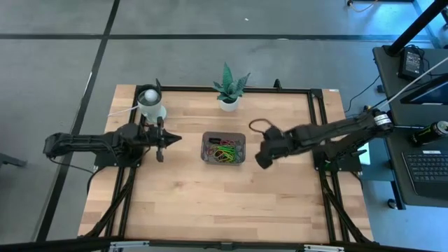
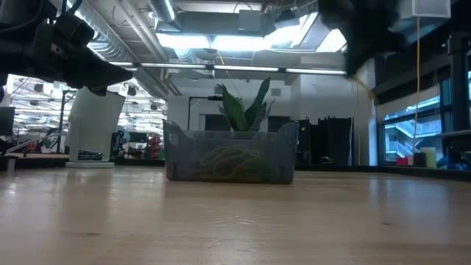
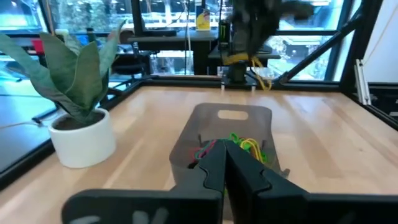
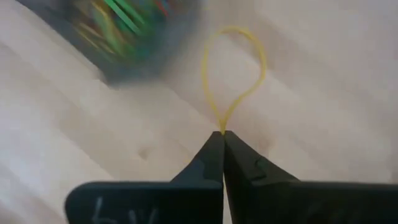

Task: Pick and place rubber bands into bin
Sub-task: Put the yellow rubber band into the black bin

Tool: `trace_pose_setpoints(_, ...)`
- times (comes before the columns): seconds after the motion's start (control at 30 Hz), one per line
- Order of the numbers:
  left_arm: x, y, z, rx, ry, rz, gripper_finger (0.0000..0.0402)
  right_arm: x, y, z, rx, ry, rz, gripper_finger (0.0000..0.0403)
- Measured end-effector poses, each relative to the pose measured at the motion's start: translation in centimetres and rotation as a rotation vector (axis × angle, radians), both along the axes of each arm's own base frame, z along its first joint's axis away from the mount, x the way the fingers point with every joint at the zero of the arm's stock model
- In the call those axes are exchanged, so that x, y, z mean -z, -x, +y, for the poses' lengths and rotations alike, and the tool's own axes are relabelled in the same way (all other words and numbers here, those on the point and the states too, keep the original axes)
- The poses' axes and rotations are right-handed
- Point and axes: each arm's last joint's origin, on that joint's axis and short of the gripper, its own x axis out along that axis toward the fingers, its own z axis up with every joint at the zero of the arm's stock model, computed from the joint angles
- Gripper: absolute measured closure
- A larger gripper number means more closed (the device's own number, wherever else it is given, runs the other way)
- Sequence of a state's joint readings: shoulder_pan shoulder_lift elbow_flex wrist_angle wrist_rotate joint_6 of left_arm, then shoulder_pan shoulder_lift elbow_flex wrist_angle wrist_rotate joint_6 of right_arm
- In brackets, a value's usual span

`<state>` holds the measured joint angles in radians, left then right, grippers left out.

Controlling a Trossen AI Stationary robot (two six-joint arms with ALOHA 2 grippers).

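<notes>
Yellow rubber band (image 4: 235, 74) in right hand (image 4: 222, 134), beside bin (image 4: 124, 68).

I see even, soft overhead light on the desk (image 1: 210, 203), with faint shadows under both arms. From desk height, ceiling lights (image 2: 243, 40) glare and the arms blur into dark silhouettes. My right wrist camera smears the bin (image 4: 124, 31), while the yellow rubber band (image 4: 233, 74) stays fairly sharp.
</notes>
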<state>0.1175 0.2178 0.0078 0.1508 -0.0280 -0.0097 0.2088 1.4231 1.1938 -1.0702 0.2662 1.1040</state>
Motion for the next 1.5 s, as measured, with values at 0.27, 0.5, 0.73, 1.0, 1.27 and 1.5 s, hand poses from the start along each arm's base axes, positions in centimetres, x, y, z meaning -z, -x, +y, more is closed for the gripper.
trace_pose_setpoints(0.27, -0.2, 0.6, 0.6, 0.008, 0.017, -0.036, 0.04, -6.4, -3.4, -3.0, -0.111, 0.132, -0.229, 0.0403)
trace_pose_setpoints(0.5, 0.1, 0.9, 0.6, 0.015, 0.037, -0.009, 0.04, -6.4, -10.0, -3.9, -0.3, 0.23, -0.307, 0.0403)
trace_pose_setpoints(0.73, -0.1, 1.1, 0.5, 0.015, 0.031, -0.037, 0.04, -1.3, -16.1, -4.3, -0.49, 0.17, -0.159, 0.0403)
trace_pose_setpoints(1.0, -0.2, 1.1, 0.5, 0.014, 0.029, -0.039, 0.04, 5.8, -18.2, -5.7, -0.535, 0.04, 0.061, 0.0403)
trace_pose_setpoints(1.27, -0.2, 1.1, 0.5, 0.012, 0.062, -0.043, 0.04, 10.1, -19.2, -6.2, -0.578, -0.064, 0.129, 0.0403)
trace_pose_setpoints(1.5, -0.2, 1.1, 0.5, 0.011, 0.072, -0.045, 0.04, 11.2, -19.4, -6.8, -0.563, -0.116, 0.131, 0.0391)
